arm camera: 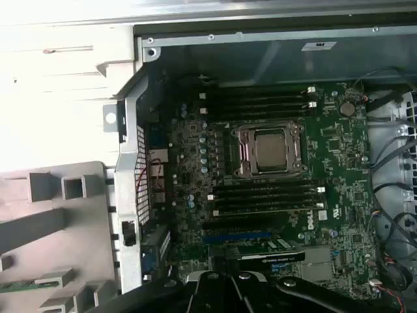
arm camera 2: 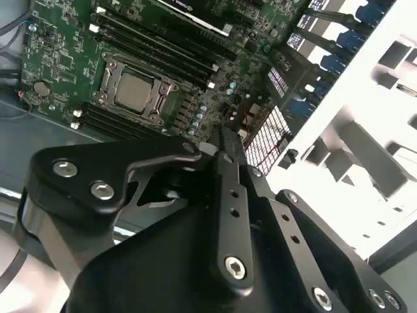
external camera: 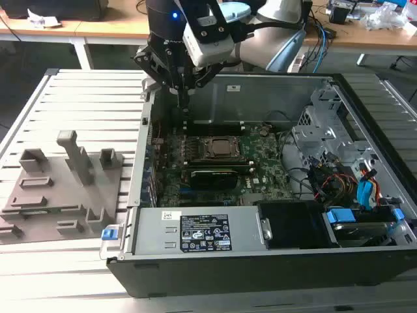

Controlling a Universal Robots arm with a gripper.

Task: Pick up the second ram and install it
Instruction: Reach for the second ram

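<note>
One second ram point(arm camera: 16, 285) lies in the grey tray point(arm camera: 39, 228), well apart from the closed, empty jaws

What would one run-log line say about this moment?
pincer: hovering over computer case | ram stick: in grey tray | motherboard: exposed in case

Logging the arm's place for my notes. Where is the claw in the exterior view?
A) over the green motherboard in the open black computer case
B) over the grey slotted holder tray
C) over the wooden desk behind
A: the claw hangs over the green motherboard inside the open black computer case; the grey slotted holder tray lies apart, to the exterior view's left.
</note>
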